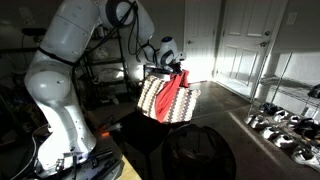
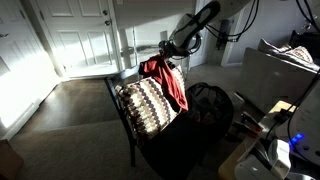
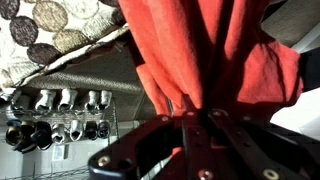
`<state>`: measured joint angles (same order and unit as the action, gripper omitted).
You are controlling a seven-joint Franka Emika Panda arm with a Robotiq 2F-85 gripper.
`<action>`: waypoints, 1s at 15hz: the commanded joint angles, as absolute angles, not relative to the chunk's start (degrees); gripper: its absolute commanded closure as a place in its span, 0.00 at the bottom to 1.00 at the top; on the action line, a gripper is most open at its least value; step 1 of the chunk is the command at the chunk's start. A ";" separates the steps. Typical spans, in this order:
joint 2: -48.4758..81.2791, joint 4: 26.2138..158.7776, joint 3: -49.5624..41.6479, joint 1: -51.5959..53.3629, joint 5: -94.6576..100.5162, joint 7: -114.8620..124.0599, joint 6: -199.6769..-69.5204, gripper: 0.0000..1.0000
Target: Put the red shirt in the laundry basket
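The red shirt hangs limp from my gripper, draped over the top edge and front of a cushion with a brown-and-cream dotted pattern. In an exterior view the shirt hangs over the cushion at its front. In the wrist view my gripper is shut on the red shirt, its fingers pressed together around bunched cloth; the cloth fills the upper right of the view.
The cushion stands on a dark chair. A black round tub-like thing sits beside it and also shows in an exterior view. A wire rack of shoes stands at the side. White doors stand behind.
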<state>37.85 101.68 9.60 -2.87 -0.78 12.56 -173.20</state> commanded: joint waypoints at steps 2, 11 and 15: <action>35.55 101.66 10.30 -3.68 -4.67 8.98 -173.29 0.98; 28.01 110.55 25.54 -17.09 -7.05 8.90 -181.56 0.98; 24.53 112.60 24.11 -18.72 -7.28 13.92 -188.55 0.98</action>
<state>29.27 108.10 24.53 -17.32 -5.02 11.64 -183.80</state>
